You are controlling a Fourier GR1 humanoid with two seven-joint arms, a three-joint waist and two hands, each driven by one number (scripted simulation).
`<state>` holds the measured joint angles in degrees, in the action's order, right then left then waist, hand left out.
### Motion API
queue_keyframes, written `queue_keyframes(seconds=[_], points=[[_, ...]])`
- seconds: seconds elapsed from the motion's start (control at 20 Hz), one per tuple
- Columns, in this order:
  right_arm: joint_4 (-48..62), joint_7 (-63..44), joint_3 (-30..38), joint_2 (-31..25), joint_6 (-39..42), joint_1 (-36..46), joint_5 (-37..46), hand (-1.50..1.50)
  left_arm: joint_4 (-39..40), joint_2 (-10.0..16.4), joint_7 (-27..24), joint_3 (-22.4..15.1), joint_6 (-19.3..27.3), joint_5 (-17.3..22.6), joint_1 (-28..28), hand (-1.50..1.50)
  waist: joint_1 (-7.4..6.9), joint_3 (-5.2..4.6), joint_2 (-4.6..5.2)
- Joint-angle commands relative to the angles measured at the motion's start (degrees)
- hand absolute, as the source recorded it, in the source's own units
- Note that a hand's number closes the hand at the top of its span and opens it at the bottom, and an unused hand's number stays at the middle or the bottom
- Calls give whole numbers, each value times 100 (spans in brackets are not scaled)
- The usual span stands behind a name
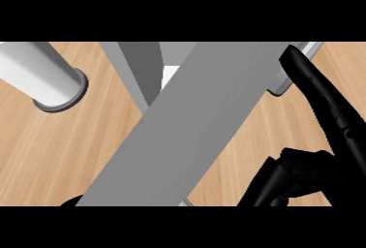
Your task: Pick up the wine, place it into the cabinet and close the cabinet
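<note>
From above, the cabinet [139,68] sits at the top middle of the wooden counter [43,155]. Its dark grey panels slant down toward the centre, with a white patch showing between them and a metal door handle at the upper right. A broad flat grey band [193,126] crosses it, its long axis running from lower left to upper right. It hides most of the cabinet, and I cannot tell whether it is the door or a forearm. I cannot pick out the wine. The right hand [336,169] is at the right, one finger straight and pointing at the handle, the others curled in with nothing visible inside them. A pale cylinder [39,72] with a grey ring at its end lies at the upper left, cut off.
</note>
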<state>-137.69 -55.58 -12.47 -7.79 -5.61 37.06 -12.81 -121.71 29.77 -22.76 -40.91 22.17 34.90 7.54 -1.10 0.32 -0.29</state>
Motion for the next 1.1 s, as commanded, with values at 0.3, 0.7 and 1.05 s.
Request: queue_keyframes(seconds=[0.3,0.7,1.05], points=[[342,-475,-1734,766,-342,517,261,150,-334,1422,-637,2132,-1739,1517,1270,150,-41,-53,-14],[2707,782,-2259,777,-1498,2230,763,150,249,1820,-784,3075,-3045,2121,1607,150,-119,-51,20],[4570,1654,-2038,777,-1960,3178,666,150,546,2183,-643,3778,-3899,2709,1908,150,-172,-47,57]])
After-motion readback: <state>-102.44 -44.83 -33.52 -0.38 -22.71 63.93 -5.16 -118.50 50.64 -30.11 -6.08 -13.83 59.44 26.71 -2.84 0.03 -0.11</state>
